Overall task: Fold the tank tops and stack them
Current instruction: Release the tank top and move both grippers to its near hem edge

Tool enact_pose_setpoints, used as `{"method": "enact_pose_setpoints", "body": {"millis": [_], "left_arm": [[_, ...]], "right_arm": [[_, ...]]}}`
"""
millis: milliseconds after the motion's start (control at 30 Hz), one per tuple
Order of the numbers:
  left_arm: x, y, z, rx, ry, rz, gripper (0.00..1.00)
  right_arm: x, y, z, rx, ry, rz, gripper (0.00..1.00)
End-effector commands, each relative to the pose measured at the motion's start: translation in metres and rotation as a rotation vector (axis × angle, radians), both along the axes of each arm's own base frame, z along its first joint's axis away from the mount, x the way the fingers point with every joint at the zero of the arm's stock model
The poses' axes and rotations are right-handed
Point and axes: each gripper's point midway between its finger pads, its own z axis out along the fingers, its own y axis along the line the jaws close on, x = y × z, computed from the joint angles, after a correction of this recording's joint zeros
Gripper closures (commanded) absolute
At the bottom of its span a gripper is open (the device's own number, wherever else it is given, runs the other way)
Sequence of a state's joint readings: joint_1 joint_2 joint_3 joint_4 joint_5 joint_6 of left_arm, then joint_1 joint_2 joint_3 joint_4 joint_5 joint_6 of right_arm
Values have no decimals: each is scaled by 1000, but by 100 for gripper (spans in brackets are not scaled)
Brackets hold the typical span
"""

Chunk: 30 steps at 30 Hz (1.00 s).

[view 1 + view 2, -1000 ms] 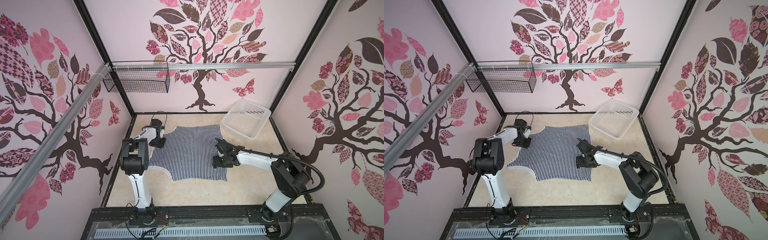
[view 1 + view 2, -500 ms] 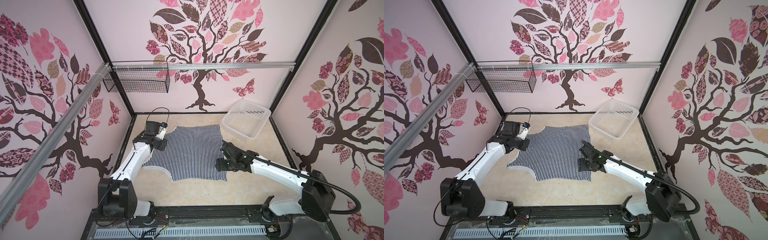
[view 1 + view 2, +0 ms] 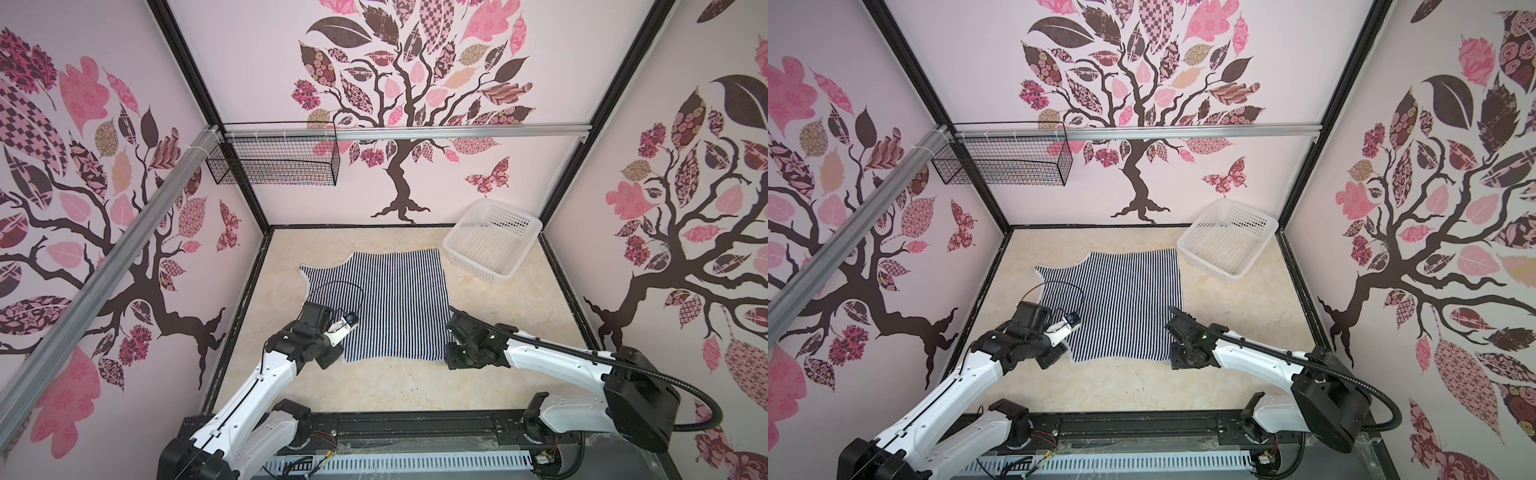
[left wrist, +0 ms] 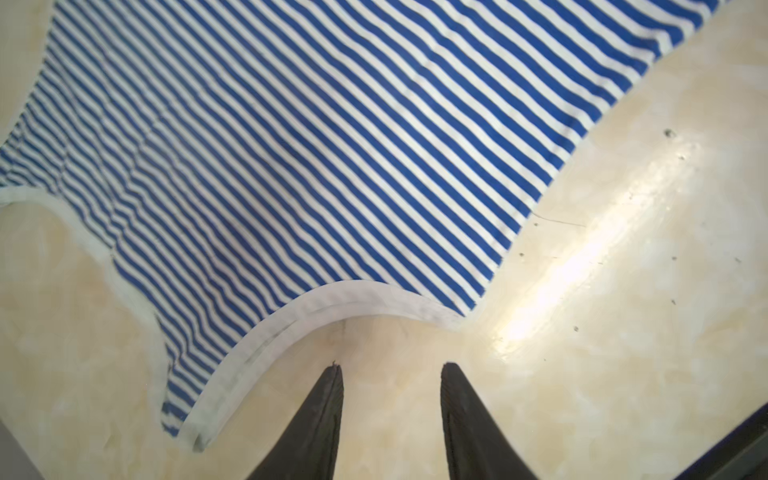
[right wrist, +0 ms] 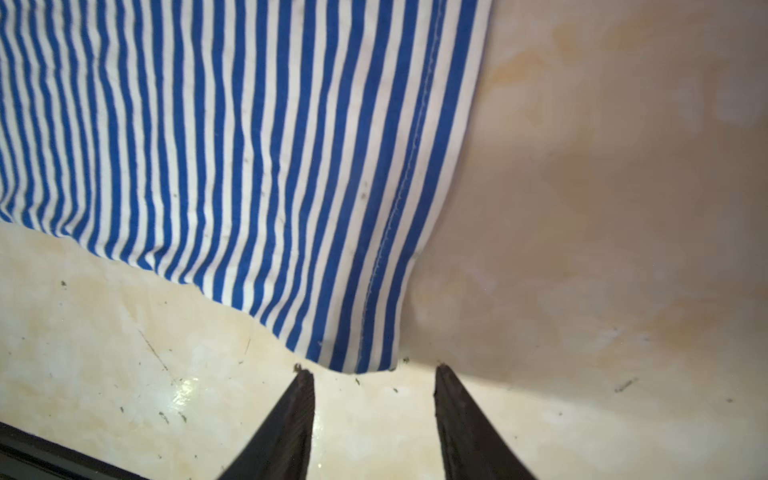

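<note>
Spread flat on surface [image 3: 415, 386], centre toward back edge: striped tank top [image 3: 399, 307], unfolded, ready for 1st fold. Just short of near-left armhole trim: left gripper [image 4: 391, 368], jaws approx half open, empty. At near-right hem corner: right gripper [image 5: 372, 369], jaws likewise part open, nothing btwn; looks set for paired pick-up. Back-right corner: white basket [image 3: 473, 257], empty. Wire basket [image 3: 274, 166] on back wall: contents hard to tell thru mesh

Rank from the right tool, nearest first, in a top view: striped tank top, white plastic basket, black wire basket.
1. striped tank top: its near right corner lies just ahead of the right tool.
2. white plastic basket: back right corner, past the top's far edge.
3. black wire basket: hung high at the back left, across the cell.
</note>
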<state>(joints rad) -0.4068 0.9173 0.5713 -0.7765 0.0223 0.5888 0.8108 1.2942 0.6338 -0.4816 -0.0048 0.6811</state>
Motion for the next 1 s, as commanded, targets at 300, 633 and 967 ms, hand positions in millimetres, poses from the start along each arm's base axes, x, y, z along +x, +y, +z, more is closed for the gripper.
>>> {"method": "enact_pose_setpoints", "body": {"millis": [300, 633, 967], "left_arm": [[4, -6, -34, 103, -4, -43, 57], [12, -10, -38, 104, -6, -36, 57], [18, -12, -38, 113, 1, -32, 57]], "right_arm": [[5, 9, 4, 31, -16, -9, 50], [3, 1, -6, -11, -5, -12, 61], [10, 7, -2, -20, -18, -1, 88]]}}
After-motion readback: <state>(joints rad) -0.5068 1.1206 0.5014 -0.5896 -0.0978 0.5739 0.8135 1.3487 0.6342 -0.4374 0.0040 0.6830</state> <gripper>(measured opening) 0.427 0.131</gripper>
